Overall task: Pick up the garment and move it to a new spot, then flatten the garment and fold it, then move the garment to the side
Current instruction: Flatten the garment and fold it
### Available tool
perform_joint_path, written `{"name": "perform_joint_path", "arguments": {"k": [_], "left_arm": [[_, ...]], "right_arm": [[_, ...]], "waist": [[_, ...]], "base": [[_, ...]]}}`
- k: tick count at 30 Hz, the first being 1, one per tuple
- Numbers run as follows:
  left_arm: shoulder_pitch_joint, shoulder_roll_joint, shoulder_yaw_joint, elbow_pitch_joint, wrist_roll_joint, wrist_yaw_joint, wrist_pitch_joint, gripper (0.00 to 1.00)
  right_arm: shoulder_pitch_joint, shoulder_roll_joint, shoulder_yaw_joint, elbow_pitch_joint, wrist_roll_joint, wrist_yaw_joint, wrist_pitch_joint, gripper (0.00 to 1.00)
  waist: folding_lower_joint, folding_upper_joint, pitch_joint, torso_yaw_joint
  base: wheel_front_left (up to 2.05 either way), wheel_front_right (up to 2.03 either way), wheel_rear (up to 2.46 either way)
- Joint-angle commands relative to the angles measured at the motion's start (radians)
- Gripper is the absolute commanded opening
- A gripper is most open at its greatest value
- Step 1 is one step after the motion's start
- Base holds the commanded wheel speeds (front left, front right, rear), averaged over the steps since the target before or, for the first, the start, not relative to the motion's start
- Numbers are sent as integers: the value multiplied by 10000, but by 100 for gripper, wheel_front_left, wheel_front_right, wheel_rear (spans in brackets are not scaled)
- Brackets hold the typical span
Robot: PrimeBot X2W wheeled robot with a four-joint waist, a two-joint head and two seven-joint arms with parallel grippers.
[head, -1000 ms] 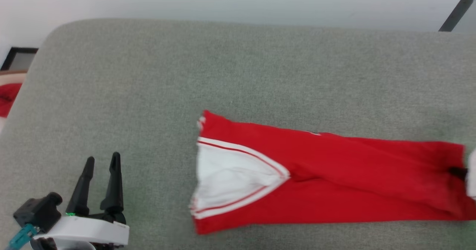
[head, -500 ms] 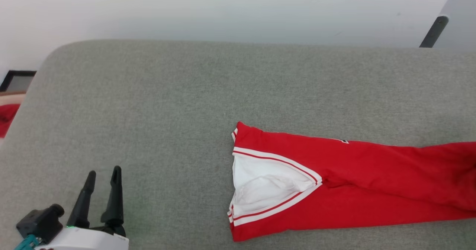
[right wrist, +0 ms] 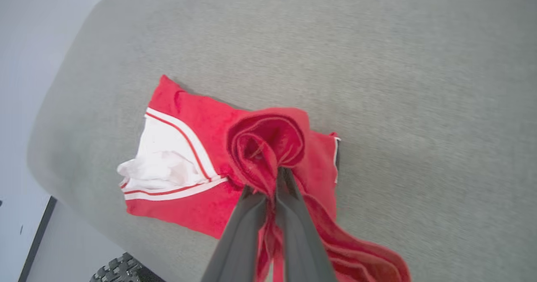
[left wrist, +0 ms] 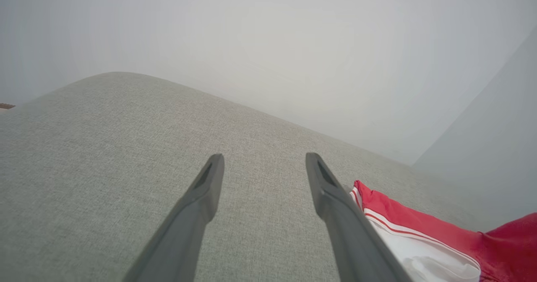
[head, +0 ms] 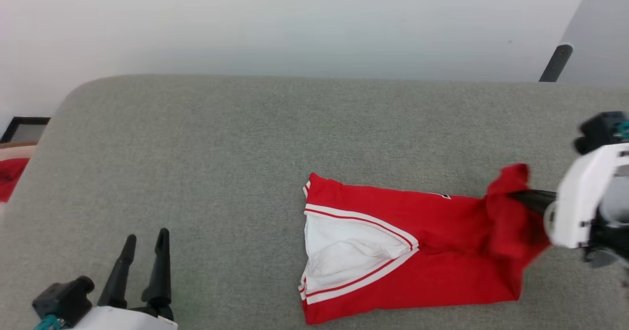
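right gripper (head: 522,197) is pinched nearly closed on the red jersey T-shirt (head: 432,276), at the end opposite the white sleeve (head: 349,251). Fabric is bunched and rolled round its fingertips and raised off the grey upholstered surface (head: 196,148). The rest of the shirt lies flat on that surface, folded lengthwise, sleeve on top. left gripper (head: 146,235) is spread wide, empty, low over the cushion, well apart from the shirt

risks as I read it:
- the grip looks like a wad, not a clean edge, so carried over as a fold the layers could land rolled or crooked
- single pinch point, so the free part of that end may droop and drag, skewing the crease
- nothing pins the sleeve end, so a pull may slide the whole shirt instead of folding it
- thin pinch on bunched knit could slip out mid-move
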Motion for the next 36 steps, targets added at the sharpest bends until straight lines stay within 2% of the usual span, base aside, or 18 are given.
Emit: {"name": "perform_joint_path", "arguments": {"k": [1, 6, 13, 25, 34, 35, 36], "left_arm": [[54, -53, -49, 39, -41, -20, -9, 100], [-203, -188, -255, 148, -60, -55, -20, 100], [-656, -446, -666, 432, -13, -90, -57, 100], [-1351, -776, -1234, 903, -81, -175, -96, 100], [-1533, -889, -1249, 1028, -162, -176, -85, 100], [-1518, -880, -1225, 1006, -176, -177, -86, 100], [-1490, -864, -1205, 994, -184, -178, -86, 100]], "right_arm": [[53, 321, 140, -192, -164, -8, 9, 0], [-274, 1402, 549, -217, -702, -8, -147, 0], [-757, 2630, 1196, 813, -1531, -8, -813, 0], [-1211, 3164, 1784, 2924, -2323, -8, -2026, 0], [-1590, 3329, 2677, 4120, -2221, -8, -2666, 0], [-1618, 3339, 2805, 4167, -2173, -8, -2684, 11], [-1657, 3340, 2917, 4194, -2121, -8, -2749, 29]], "waist": [[0, -1, -59, 116], [0, -1, -26, 445], [0, -1, 105, 1048], [0, -1, 428, 1914], [0, -1, 525, 1981], [0, -1, 520, 1953], [0, -1, 512, 1918]], "base": [[0, 0, 0], [0, 0, 0], [0, 0, 0], [0, 0, 0], [0, 0, 0], [0, 0, 0], [0, 0, 0]]}}
